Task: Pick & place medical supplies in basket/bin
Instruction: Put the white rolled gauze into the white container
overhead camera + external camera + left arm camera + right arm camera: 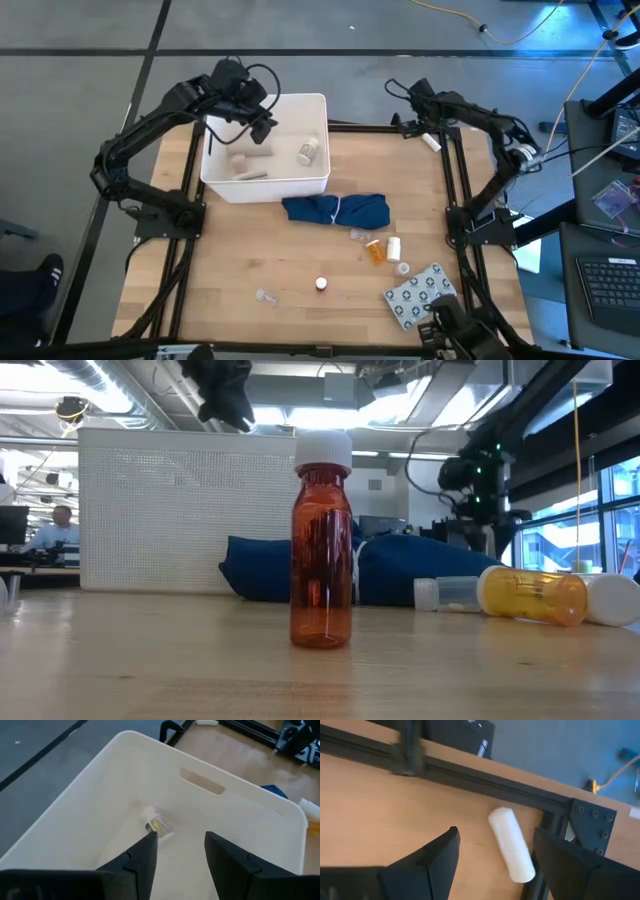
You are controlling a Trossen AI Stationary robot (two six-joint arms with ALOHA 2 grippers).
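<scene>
The white bin stands at the far left of the table. In it lie a vial and two gauze rolls. My left gripper hangs open above the bin with nothing between its fingers. My right gripper is open at the far right corner, its fingers on either side of a white gauze roll that lies on the table against the black frame rail. It does not touch the roll.
A dark blue cloth lies mid-table. Nearer the front are a lying orange pill bottle, a white vial, an upright amber bottle, a clear vial and a dotted blister pack.
</scene>
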